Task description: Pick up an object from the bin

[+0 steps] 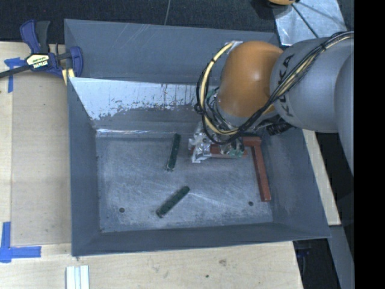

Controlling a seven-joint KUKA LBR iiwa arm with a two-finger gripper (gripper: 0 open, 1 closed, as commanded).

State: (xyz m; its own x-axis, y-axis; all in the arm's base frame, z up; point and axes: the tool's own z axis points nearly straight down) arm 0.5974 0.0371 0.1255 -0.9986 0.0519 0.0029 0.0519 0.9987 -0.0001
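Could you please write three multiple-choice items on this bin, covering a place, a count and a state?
1. In the view, the brown L-shaped bar lies at the bin's: A left; B right; C middle.
2. Dark green sticks in it: A one; B two; C four.
3. The lower green stick: A lies flat; B stands upright; C crosses the bar.
B, it lies by the right wall. B, the upper green stick beside the gripper plus the lower one. A, it lies flat on the floor.
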